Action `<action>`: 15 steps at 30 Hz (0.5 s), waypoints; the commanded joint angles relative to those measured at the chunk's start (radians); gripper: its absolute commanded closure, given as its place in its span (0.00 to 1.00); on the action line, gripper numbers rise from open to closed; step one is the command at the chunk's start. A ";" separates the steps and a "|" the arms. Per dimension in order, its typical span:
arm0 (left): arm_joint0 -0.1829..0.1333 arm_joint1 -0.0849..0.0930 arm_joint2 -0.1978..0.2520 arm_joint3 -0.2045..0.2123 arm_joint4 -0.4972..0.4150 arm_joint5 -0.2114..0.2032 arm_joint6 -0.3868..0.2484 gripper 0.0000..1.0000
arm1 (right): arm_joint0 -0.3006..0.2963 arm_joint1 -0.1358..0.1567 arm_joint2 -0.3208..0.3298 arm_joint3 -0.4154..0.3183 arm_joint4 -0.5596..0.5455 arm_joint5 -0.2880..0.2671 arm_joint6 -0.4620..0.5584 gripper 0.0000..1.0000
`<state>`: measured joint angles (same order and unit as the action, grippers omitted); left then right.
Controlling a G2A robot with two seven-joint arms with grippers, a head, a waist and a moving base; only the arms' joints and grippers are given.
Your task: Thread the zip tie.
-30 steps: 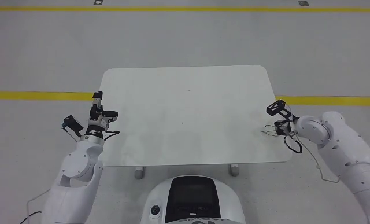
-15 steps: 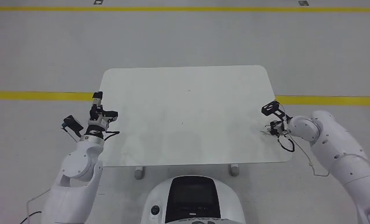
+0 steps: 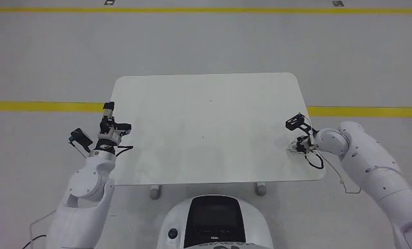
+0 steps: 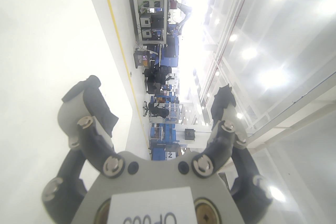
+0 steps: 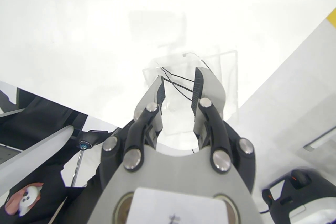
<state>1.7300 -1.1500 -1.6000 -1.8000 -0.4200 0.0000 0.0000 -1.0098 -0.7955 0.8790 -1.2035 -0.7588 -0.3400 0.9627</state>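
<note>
A: We're at the right side of the table (image 3: 206,120), and our biggest worry comes first. The clear tray (image 5: 228,70) sits near that edge and looks light. If we come down crooked, a finger catches its wall and we shove the whole tray toward the drop.

B: Agreed. Our right gripper (image 5: 179,79) hangs spread open just above it, with nothing in it. Our left gripper (image 4: 157,87) is open and empty too, over by the table's left edge and well apart from the action.

A: So we have nothing steadying the tray. That's our cause if it slides.

B: Smaller worry: the zip ties (image 5: 173,83). We see several thin black strands crossing one another in there. If we close on the crossing, we probably lift two or three at once. Or we pinch one mid-length, which we judge leaves no free tip to thread.

A: Or they're so thin that our pads close and the strand slips out sideways.

B: Where do they lie against the tool?

A: Right between our open right fingers. The strands run across the gap from one pad to the other, lying in the tray below the tips. We can't tell whether the tips touch them.

B: Heads and tails?

A: Too fine for us to make out.
</note>
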 commanded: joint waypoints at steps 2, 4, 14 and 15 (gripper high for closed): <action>0.000 0.000 0.000 0.000 0.000 0.000 0.000 0.00 | 0.010 0.004 -0.006 0.019 -0.024 0.000 -0.002 0.74; 0.000 0.000 0.000 0.000 0.000 0.000 0.000 0.00 | 0.013 0.004 -0.011 0.025 -0.034 0.000 -0.005 0.74; 0.000 0.000 0.000 0.000 0.000 0.000 0.000 0.00 | 0.029 0.001 -0.043 0.042 -0.058 0.000 -0.010 0.75; 0.000 0.000 0.000 0.000 0.000 0.000 0.000 0.00 | 0.031 0.000 -0.047 0.045 -0.057 0.000 -0.011 0.75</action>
<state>1.7300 -1.1500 -1.6000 -1.8000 -0.4200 0.0000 0.0000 -0.9816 -0.7950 0.8368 -1.1612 -0.8168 -0.3400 0.9529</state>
